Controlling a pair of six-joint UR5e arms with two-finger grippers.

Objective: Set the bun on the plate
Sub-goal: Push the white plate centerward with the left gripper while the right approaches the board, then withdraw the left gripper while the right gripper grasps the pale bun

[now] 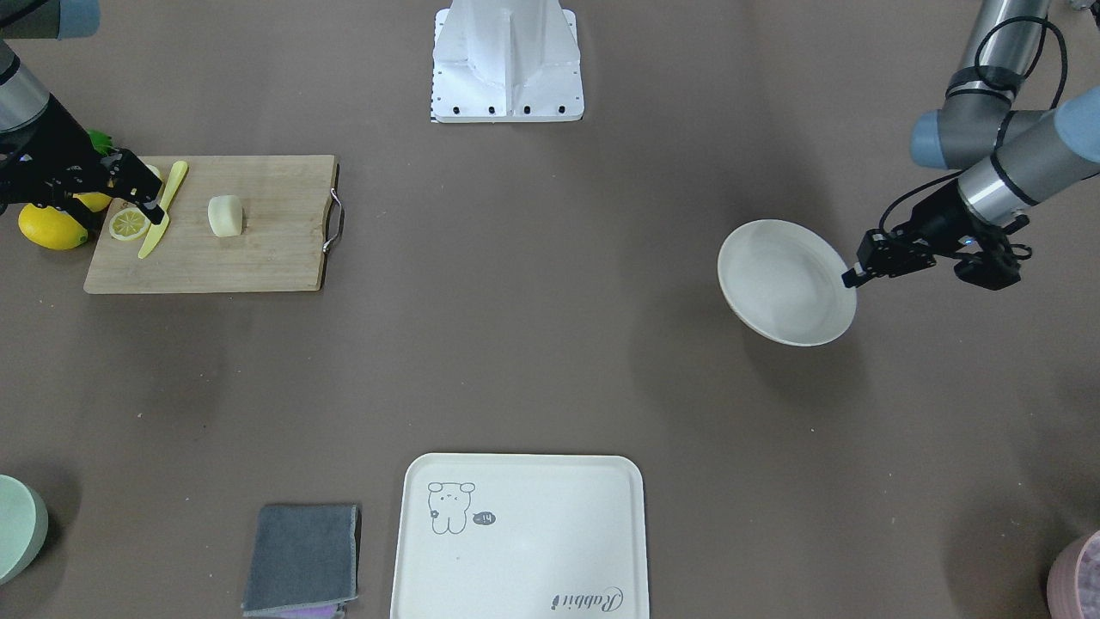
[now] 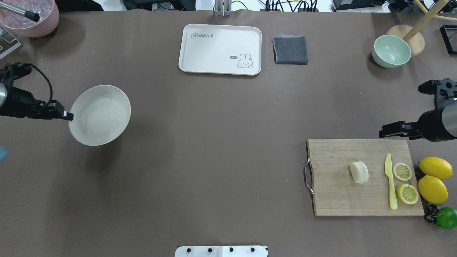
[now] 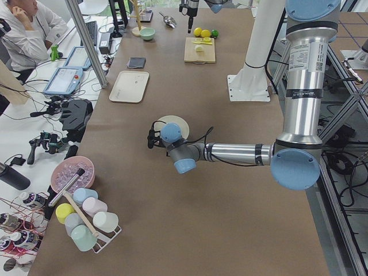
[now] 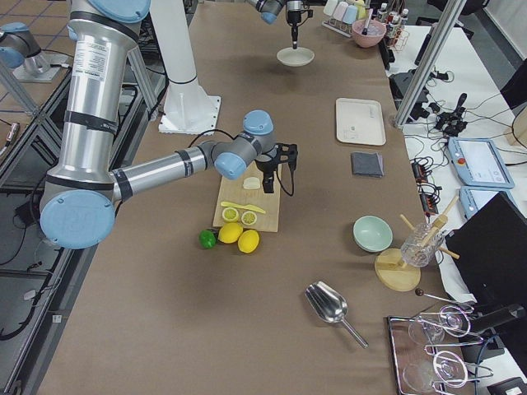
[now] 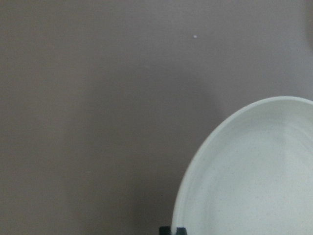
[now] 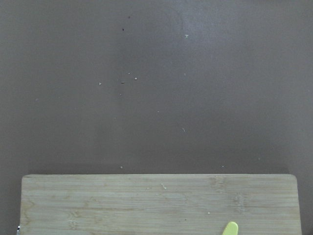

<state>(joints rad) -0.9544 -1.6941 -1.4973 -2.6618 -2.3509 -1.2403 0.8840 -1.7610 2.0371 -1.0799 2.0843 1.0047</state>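
One bun (image 2: pixel 358 172) lies on the wooden cutting board (image 2: pixel 332 200), near its middle. Beside it on the board are one yellow knife (image 2: pixel 391 182) and two lemon slices (image 2: pixel 402 171). Two whole lemons (image 2: pixel 435 167) and one lime (image 2: pixel 447 217) sit just off the board's edge. The right gripper (image 2: pixel 382 134) hangs by the board's far edge; its fingers are apart. Well apart from the board, the left gripper (image 2: pixel 69 116) is clamped on the rim of one plate (image 2: pixel 100 115). One tray (image 2: pixel 214 46) reads "Rabbit" and "hi".
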